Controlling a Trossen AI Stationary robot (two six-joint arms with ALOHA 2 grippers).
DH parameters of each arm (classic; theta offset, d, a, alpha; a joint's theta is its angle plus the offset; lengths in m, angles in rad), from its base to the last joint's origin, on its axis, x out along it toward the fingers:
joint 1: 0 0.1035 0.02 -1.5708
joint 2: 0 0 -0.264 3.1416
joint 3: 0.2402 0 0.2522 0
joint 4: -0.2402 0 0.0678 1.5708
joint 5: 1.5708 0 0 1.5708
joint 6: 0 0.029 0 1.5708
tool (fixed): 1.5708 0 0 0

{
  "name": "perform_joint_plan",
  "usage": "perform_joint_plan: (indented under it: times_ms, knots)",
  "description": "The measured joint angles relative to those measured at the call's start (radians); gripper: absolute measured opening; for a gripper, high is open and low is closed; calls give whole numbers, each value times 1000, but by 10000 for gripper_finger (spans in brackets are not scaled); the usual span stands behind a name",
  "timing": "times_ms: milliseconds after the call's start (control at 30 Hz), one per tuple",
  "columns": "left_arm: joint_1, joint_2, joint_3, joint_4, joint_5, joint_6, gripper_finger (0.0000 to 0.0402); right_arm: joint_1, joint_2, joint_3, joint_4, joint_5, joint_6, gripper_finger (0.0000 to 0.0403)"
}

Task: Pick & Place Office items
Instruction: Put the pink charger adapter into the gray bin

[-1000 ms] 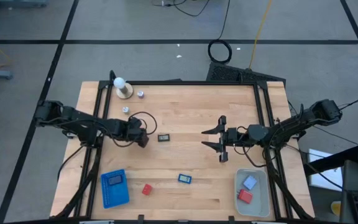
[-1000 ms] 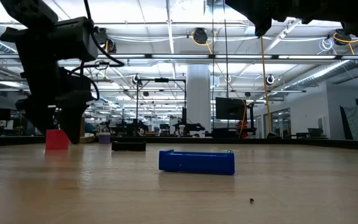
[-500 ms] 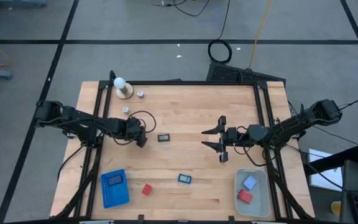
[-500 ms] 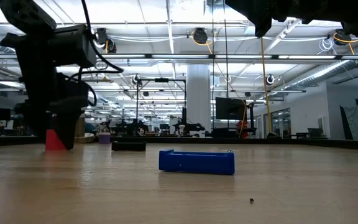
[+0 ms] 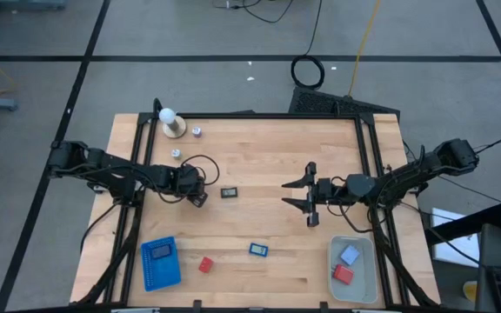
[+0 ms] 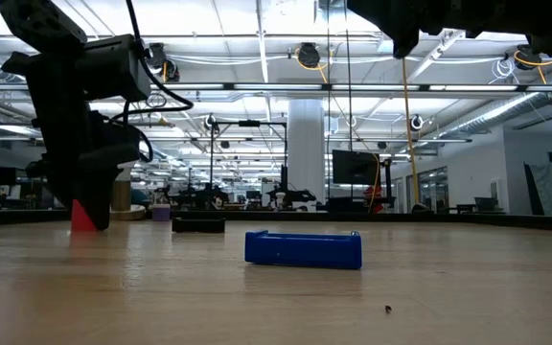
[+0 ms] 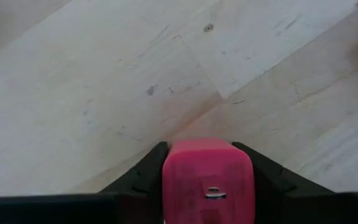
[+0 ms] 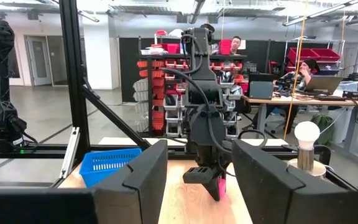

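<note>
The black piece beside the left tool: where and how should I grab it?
Come straight down and close across the short width of the black piece. It lies flat and low on the bare table, with open wood all round, so I'd avoid a side approach.

Left end effector point(image 8: 215, 182) gripping red block point(image 8: 220, 185); blue tray point(image 8: 107, 164), white ball point(image 8: 306, 132)
</note>
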Motion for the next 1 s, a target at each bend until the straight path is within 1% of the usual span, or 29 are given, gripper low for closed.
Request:
perform_joint_plan:
  times_ms: [233,433,567,667,800,1000]
  knots:
    - [0,1,0,17,-11,-2,146,0,0,0,-7,0,0,171]
    - [0,2,12,122,-12,33,146,0,0,0,-6,0,-40,171]
    - [3,1,22,264,-11,86,146,0,0,0,12,5,-89,171]
    - [17,-2,26,399,7,127,146,0,0,0,37,7,-171,171]
    - [45,-2,26,614,76,184,146,2,0,0,47,2,-259,171]
    - [90,-2,26,930,213,231,146,5,0,0,47,2,-289,171]
